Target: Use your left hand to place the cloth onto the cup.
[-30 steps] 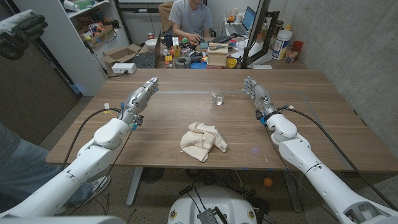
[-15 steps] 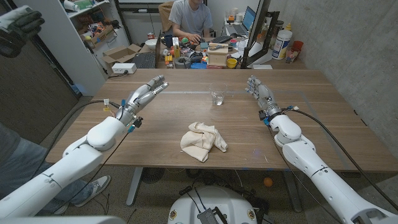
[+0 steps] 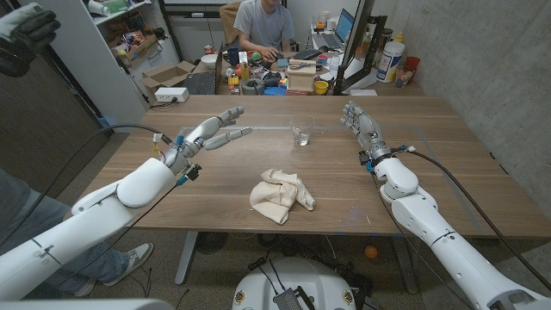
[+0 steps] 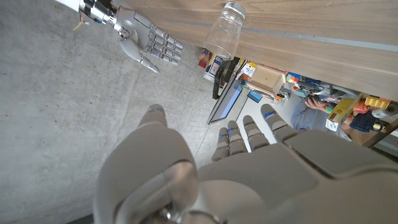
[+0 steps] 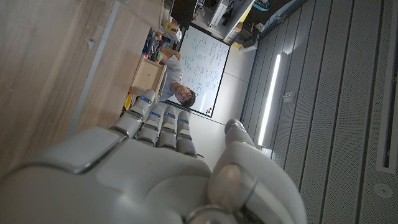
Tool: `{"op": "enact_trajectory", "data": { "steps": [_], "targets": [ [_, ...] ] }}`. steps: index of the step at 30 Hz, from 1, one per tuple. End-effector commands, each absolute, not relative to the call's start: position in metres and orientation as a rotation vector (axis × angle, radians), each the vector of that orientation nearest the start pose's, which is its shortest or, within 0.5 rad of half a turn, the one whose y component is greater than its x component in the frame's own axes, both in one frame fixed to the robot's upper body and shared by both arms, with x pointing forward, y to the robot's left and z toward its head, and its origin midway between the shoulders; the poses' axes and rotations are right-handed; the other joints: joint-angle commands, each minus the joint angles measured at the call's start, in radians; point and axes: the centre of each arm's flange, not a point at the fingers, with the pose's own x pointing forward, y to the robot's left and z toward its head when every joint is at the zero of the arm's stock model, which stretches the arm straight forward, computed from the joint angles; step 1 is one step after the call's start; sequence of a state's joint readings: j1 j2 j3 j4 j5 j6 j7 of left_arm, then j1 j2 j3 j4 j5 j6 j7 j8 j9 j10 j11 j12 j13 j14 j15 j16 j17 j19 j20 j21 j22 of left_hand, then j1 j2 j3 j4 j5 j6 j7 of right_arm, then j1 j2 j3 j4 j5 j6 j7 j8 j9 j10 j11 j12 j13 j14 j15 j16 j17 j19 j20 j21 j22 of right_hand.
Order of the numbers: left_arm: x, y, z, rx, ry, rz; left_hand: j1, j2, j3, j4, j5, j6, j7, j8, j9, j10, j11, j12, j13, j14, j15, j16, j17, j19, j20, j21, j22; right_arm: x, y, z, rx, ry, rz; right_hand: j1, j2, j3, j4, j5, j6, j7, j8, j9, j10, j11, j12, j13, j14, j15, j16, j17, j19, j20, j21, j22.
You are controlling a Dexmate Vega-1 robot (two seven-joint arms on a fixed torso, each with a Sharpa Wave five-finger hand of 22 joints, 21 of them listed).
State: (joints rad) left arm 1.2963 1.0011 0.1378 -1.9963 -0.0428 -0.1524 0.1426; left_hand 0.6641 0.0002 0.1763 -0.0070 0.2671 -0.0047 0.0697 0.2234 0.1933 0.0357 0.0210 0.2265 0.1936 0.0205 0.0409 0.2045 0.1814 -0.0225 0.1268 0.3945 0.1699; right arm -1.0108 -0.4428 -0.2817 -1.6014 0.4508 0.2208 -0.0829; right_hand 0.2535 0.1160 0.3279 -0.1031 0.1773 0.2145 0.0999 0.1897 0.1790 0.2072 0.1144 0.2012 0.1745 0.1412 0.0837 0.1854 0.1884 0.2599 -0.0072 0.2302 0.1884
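While the left robot hand hangs above the bench with its fingers spread and stretched toward the middle, it holds nothing, a pose that looks like the start of a reach, not a grasp. The cloth, which the task wants carried, lies crumpled on the wood near the front edge, well apart from that hand and nearer the robot. The cup, a small clear glass, stands upright farther back, beyond the cloth and free on all sides, so draping should meet no obstruction. The left forearm runs diagonally in from the corner. The right robot hand waits empty at the far side, fingers extended and out of the way.
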Motion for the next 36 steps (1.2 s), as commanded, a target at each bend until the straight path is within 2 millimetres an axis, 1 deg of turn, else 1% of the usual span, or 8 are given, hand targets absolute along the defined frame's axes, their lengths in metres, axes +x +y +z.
{"op": "enact_trajectory", "data": {
  "steps": [1,4,7,8,10,16,22,36],
  "targets": [
    [0.445,0.239,0.012,1.142,-0.906,-0.188,0.015,-0.004,0.000,-0.007,0.009,0.019,-0.001,0.006,0.004,0.028,-0.004,0.009,0.003,0.024,-0.005,0.010,0.004,0.024,0.016,0.001,0.006,0.601,-0.243,-0.016,0.006,-0.710,0.194,0.013,-0.003,0.005,0.000,0.008,0.002,-0.009,0.005,0.006,0.016,-0.004,0.007,0.006,0.007,-0.003,0.005,0.002,0.004,-0.002,-0.004,0.004],
    [0.441,0.232,0.012,1.187,-0.923,-0.190,0.023,-0.005,-0.001,-0.012,0.011,0.032,0.001,0.008,0.004,0.044,-0.009,0.013,0.004,0.042,-0.007,0.013,0.004,0.051,0.023,0.004,0.006,0.601,-0.244,-0.014,0.005,-0.713,0.194,0.013,-0.003,0.005,0.000,0.008,0.002,-0.010,0.005,0.006,0.019,-0.002,0.009,0.006,0.008,-0.003,0.005,0.002,0.004,-0.002,-0.004,0.004],
    [0.437,0.225,0.012,1.240,-0.936,-0.182,0.031,-0.006,-0.001,-0.016,0.012,0.059,-0.002,0.015,0.005,0.067,0.008,0.019,0.005,0.066,-0.001,0.018,0.005,0.069,0.020,0.003,0.006,0.602,-0.244,-0.011,0.008,-0.715,0.194,0.013,-0.003,0.006,0.000,0.008,0.002,-0.011,0.004,0.006,0.020,-0.004,0.009,0.006,0.008,-0.003,0.005,0.002,0.003,-0.002,-0.004,0.004],
    [0.436,0.223,0.012,1.259,-0.942,-0.179,0.031,-0.006,-0.001,-0.017,0.012,0.061,-0.003,0.015,0.005,0.068,0.009,0.019,0.005,0.068,0.000,0.018,0.005,0.072,0.024,0.003,0.006,0.602,-0.244,-0.011,0.012,-0.716,0.193,0.013,-0.003,0.006,0.000,0.008,0.002,-0.011,0.004,0.006,0.020,-0.004,0.009,0.006,0.008,-0.003,0.005,0.002,0.003,-0.001,-0.004,0.004],
    [0.433,0.219,0.011,1.294,-0.955,-0.175,0.034,-0.006,-0.002,-0.018,0.013,0.069,-0.008,0.016,0.005,0.071,0.008,0.018,0.005,0.074,0.002,0.017,0.005,0.085,0.051,0.002,0.006,0.602,-0.244,-0.010,0.012,-0.718,0.194,0.014,-0.002,0.006,0.000,0.008,0.002,-0.013,0.005,0.006,0.022,-0.003,0.009,0.006,0.008,-0.004,0.005,0.002,0.004,-0.002,-0.004,0.004],
    [0.425,0.207,0.007,1.397,-0.995,-0.167,0.037,-0.006,-0.004,-0.020,0.014,0.075,-0.015,0.015,0.006,0.085,0.004,0.019,0.006,0.096,0.000,0.022,0.006,0.104,0.077,0.001,0.007,0.603,-0.246,-0.009,0.008,-0.719,0.194,0.014,-0.003,0.006,0.000,0.008,0.003,-0.016,0.005,0.006,0.022,-0.003,0.009,0.006,0.008,-0.003,0.005,0.002,0.004,-0.002,-0.005,0.004],
    [0.415,0.193,0.000,1.540,-1.036,-0.151,0.041,-0.003,-0.006,-0.020,0.017,0.083,-0.021,0.012,0.007,0.095,0.011,0.018,0.008,0.144,0.025,0.034,0.009,0.159,0.083,0.011,0.011,0.602,-0.249,-0.007,0.006,-0.719,0.189,0.014,-0.003,0.006,-0.001,0.008,0.003,-0.016,0.004,0.006,0.024,-0.004,0.009,0.006,0.008,-0.005,0.005,0.002,0.004,-0.001,-0.005,0.004],
    [0.400,0.167,-0.016,1.804,-0.981,-0.199,0.060,-0.011,-0.015,-0.033,0.021,0.169,-0.064,0.031,0.009,0.170,-0.010,0.036,0.022,0.272,0.019,0.061,0.015,0.346,0.084,0.050,0.015,0.599,-0.249,-0.006,-0.001,-0.713,0.186,0.015,-0.002,0.007,-0.001,0.008,0.004,-0.017,0.005,0.006,0.026,-0.004,0.009,0.006,0.007,-0.005,0.005,0.002,0.004,-0.002,-0.006,0.004]
  ]
}}
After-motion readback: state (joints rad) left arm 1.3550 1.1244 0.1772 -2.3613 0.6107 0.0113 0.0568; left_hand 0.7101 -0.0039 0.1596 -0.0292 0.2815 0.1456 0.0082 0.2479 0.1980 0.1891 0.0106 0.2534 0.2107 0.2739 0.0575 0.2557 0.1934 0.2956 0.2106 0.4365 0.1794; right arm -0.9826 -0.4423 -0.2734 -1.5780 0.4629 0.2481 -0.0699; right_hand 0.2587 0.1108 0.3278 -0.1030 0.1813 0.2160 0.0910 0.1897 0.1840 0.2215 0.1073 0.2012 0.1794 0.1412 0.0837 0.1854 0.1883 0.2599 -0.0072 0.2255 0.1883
